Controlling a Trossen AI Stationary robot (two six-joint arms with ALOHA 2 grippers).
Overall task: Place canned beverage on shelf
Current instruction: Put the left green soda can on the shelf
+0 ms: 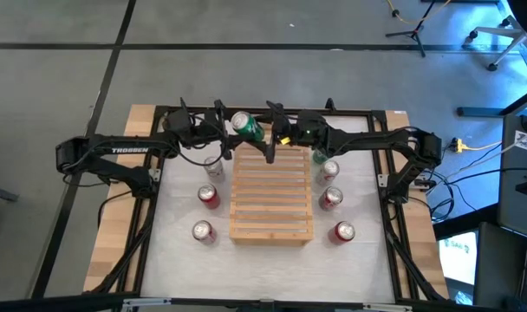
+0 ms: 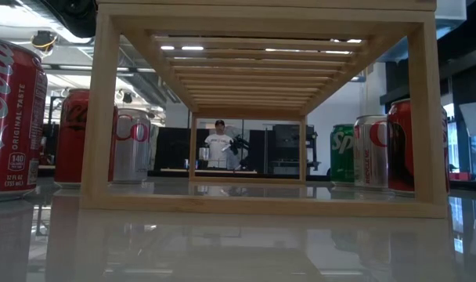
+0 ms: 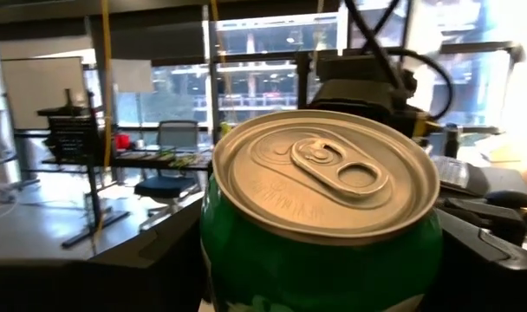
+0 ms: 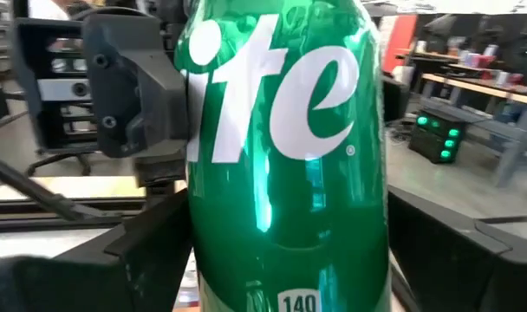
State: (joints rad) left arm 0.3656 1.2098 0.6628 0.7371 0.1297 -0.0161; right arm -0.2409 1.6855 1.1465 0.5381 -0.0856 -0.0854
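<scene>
A green soda can (image 1: pixel 249 128) is held in the air over the far edge of the pale slatted shelf (image 1: pixel 271 195), tilted, with its silver top (image 1: pixel 240 120) up and toward the left arm. My left gripper (image 1: pixel 227 128) comes at it from the table's left and my right gripper (image 1: pixel 272 134) from the right. Both are shut on it. The left wrist view shows the can's top (image 3: pixel 324 173). The right wrist view shows its lettered side (image 4: pixel 285 130), with my left gripper (image 4: pixel 133 95) behind. The shelf top holds nothing. My left gripper has the green can between its two fingers (image 3: pixel 164 251), which lie on opposite sides of the can's wall (image 3: pixel 220 260) just below the top rim. The can is lifted clear, its top facing the wrist camera. My right gripper has the can's body between its two fingers (image 4: pixel 151 251), which lie on opposite sides of the wall (image 4: pixel 211 260) around its lower half. It comes level from the table's right, across the can. The can is clear of the shelf.
Cans stand on the white table on both sides of the shelf: a silver one (image 1: pixel 213 166) and two red ones (image 1: pixel 209 197) (image 1: pixel 202 230) on the left, a green one (image 1: pixel 318 157) and three more (image 1: pixel 331 197) on the right. A person (image 2: pixel 218 145) stands far behind.
</scene>
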